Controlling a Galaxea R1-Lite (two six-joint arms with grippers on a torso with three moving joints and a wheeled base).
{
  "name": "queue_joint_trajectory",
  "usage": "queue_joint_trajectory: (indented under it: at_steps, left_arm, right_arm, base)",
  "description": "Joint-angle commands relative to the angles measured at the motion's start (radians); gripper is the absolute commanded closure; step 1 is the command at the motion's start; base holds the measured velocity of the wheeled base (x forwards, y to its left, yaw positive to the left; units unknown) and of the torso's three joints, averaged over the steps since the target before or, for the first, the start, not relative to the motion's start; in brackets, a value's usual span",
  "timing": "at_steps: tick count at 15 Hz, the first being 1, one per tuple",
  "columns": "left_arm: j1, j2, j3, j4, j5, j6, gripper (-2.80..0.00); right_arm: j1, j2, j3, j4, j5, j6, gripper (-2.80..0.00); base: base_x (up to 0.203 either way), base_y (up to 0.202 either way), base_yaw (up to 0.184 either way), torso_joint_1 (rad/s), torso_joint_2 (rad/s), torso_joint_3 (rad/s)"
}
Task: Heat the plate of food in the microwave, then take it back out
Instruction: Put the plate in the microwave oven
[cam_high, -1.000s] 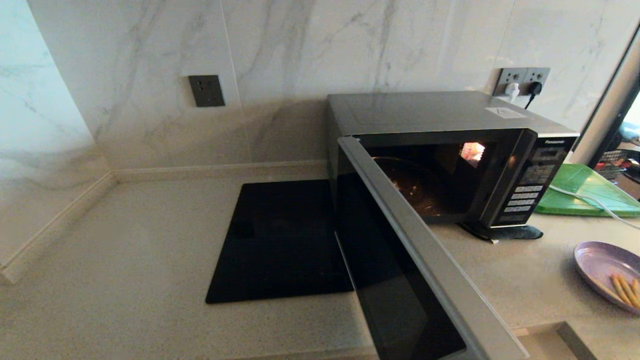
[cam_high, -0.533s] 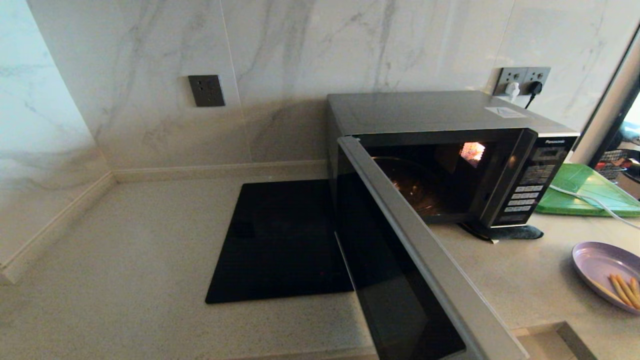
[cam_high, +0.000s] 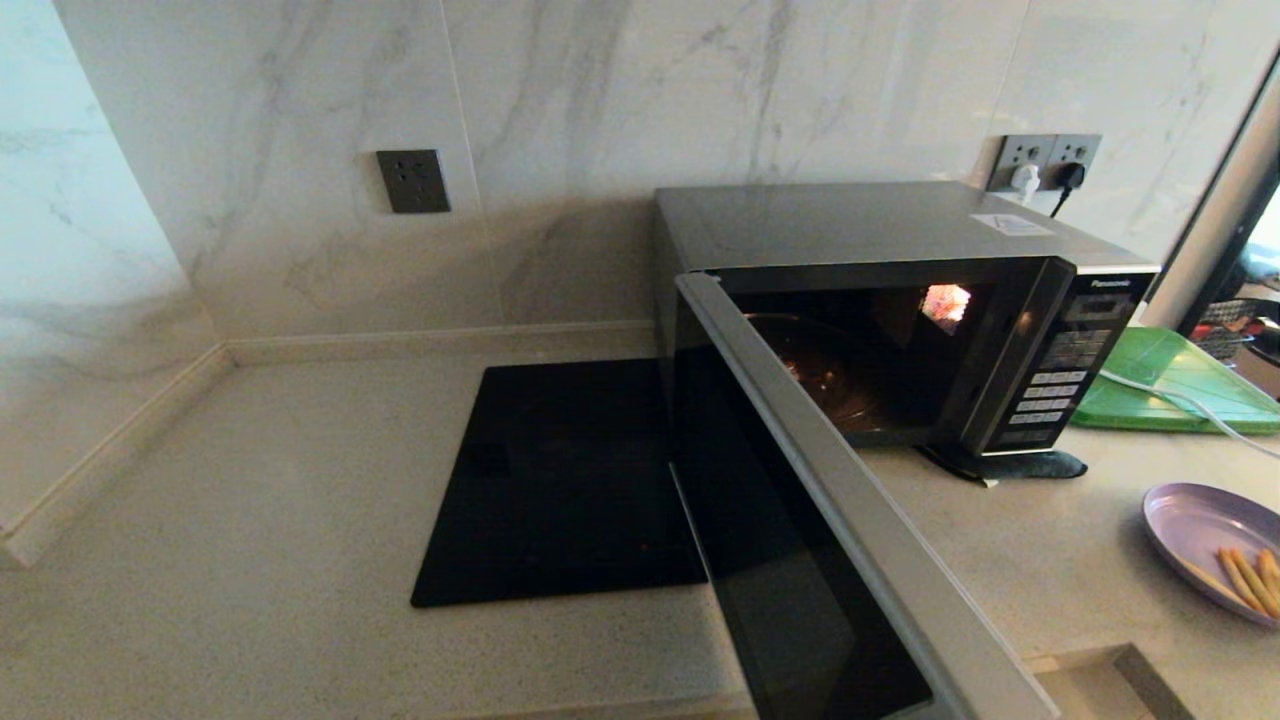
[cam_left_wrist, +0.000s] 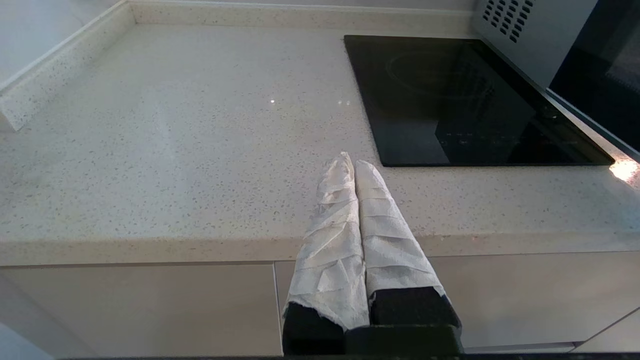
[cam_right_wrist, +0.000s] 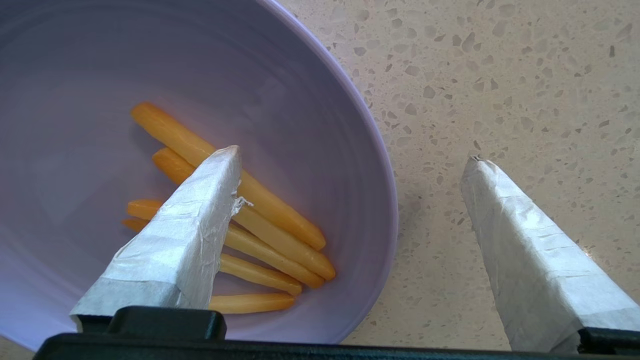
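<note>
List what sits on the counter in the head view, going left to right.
Black cooktop → microwave with its door swung open → green tray → plate of food at the right edge.

Dim warm head view, lit microwave (cam_high: 905, 330) cavity, bright wrist views, glare on cooktop (cam_left_wrist: 465, 100), curved edges
</note>
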Motion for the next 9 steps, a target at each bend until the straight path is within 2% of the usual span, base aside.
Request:
queue_joint_trajectory:
  at_steps: [1, 9]
  left_arm:
    - [0.000, 0.000, 0.000, 0.000, 0.000, -0.001, 0.00]
    - [0.000, 0.000, 0.000, 0.000, 0.001, -0.001, 0.00]
  right_arm:
    - [0.000, 0.003, -0.001, 0.004, 0.000, 0.004, -2.80]
    - [-0.001, 0.028, -0.006, 0.003, 0.000, 0.004, -2.80]
  base:
    - [0.000, 0.000, 0.000, 0.000, 0.00, 0.000]
    - [0.000, 0.000, 0.000, 0.000, 0.00, 0.000]
